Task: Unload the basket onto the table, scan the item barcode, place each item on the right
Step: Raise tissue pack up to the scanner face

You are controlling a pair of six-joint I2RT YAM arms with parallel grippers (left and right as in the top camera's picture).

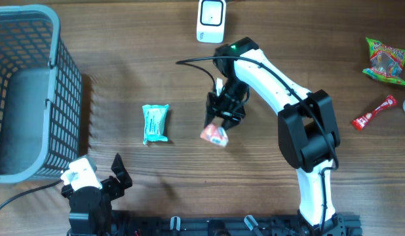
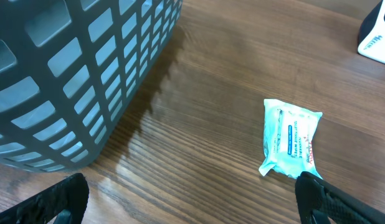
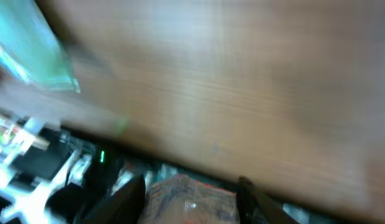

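Note:
My right gripper is shut on a small red and pink snack packet and holds it near the middle of the table. In the blurred right wrist view that packet sits between the two dark fingers of the right gripper. The white barcode scanner stands at the table's far edge, above and slightly left of the held packet; its corner shows in the left wrist view. My left gripper rests at the front left, open and empty, jaws wide in the left wrist view.
A teal wipes packet lies flat left of the held packet. A grey mesh basket fills the left side. At the far right lie a green snack bag and a red stick packet.

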